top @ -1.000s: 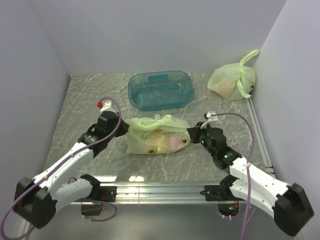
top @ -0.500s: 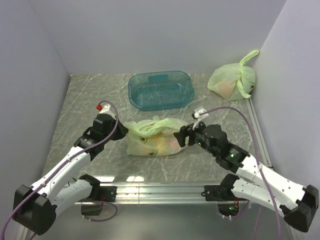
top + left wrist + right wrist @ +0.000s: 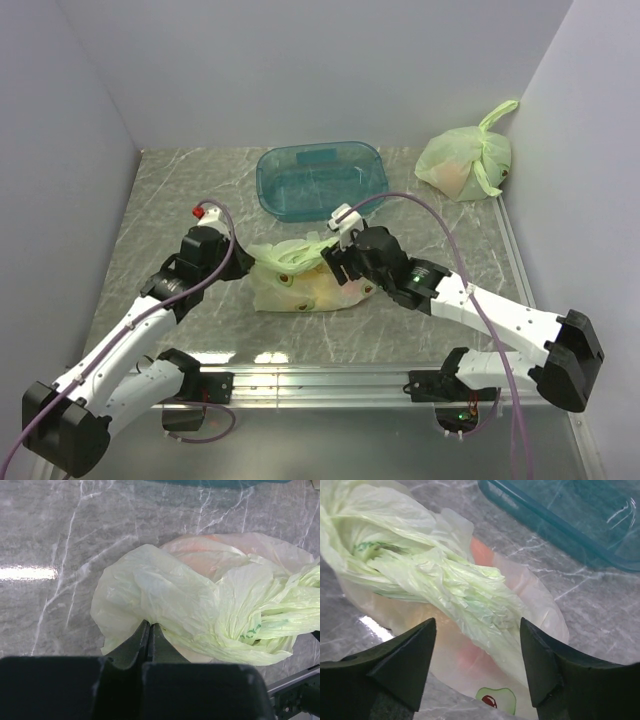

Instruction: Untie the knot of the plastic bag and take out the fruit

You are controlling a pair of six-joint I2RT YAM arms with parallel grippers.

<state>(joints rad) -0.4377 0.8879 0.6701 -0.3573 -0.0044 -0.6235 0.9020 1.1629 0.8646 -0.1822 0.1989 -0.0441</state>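
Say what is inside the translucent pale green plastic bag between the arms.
Pinkish-orange patches show through the translucent pale green plastic bag; its crumpled folds hide which fruit they are.

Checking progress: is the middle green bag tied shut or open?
Shut: the knot is intact, twisted across the top of the plastic bag, and the fruit shows only through its film.
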